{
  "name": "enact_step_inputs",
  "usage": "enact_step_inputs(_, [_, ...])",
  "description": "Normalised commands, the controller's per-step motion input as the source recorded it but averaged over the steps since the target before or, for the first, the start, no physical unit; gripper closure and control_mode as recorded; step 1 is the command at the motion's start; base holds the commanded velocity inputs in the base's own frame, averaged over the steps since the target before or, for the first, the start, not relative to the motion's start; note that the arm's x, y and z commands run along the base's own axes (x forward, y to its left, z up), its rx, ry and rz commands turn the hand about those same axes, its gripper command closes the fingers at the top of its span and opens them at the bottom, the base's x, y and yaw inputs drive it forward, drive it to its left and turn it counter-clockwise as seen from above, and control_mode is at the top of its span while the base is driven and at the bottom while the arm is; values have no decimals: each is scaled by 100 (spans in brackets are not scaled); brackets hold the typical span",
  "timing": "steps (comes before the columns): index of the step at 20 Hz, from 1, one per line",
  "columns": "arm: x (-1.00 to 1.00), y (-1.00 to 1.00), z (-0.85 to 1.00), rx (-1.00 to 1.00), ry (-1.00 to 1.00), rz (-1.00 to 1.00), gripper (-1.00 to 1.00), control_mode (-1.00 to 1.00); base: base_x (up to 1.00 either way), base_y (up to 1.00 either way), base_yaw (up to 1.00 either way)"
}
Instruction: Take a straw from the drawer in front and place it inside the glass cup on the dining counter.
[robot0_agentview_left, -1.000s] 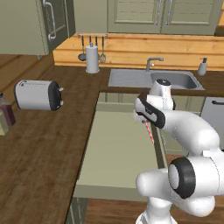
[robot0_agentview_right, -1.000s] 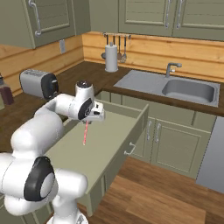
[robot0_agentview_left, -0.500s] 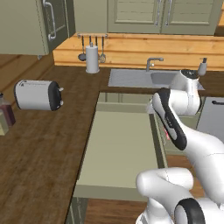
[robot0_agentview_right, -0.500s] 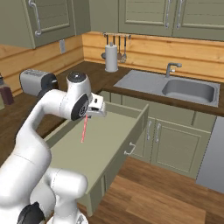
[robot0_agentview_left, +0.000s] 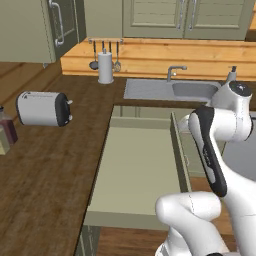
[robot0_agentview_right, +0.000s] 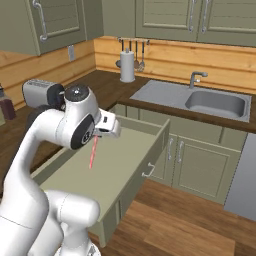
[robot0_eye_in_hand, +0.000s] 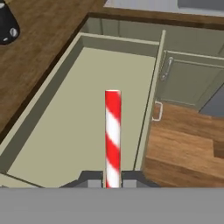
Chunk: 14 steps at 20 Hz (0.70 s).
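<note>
From my station I see a kitchen: sage-green wall cabinets (robot0_agentview_right: 165, 20) across the top, a wooden backsplash (robot0_agentview_right: 200, 57) beneath them, a grey sink (robot0_agentview_right: 215, 102) with faucet (robot0_agentview_right: 196, 78) at centre right, a dark wood surface (robot0_agentview_left: 45, 165) at left carrying a toaster (robot0_agentview_left: 44, 108), and plank floor (robot0_agentview_right: 175, 225) at lower right.

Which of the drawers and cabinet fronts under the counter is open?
The wide drawer under the gripper, pulled far out so its flat pale-green inside shows. The handled fronts below the sink are all shut flush.
</note>
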Motion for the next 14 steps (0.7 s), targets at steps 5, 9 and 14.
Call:
enact_step_inputs(5, [-23, -4, 4, 0, -4, -2, 100, 100, -39, -7, -2])
enact_step_inputs(9, [0, 0, 0, 0, 0, 0, 100, 100, -100, -34, -10])
enact_step_inputs(14, [0, 0, 0, 0, 0, 0, 100, 100, -75, -76, -38])
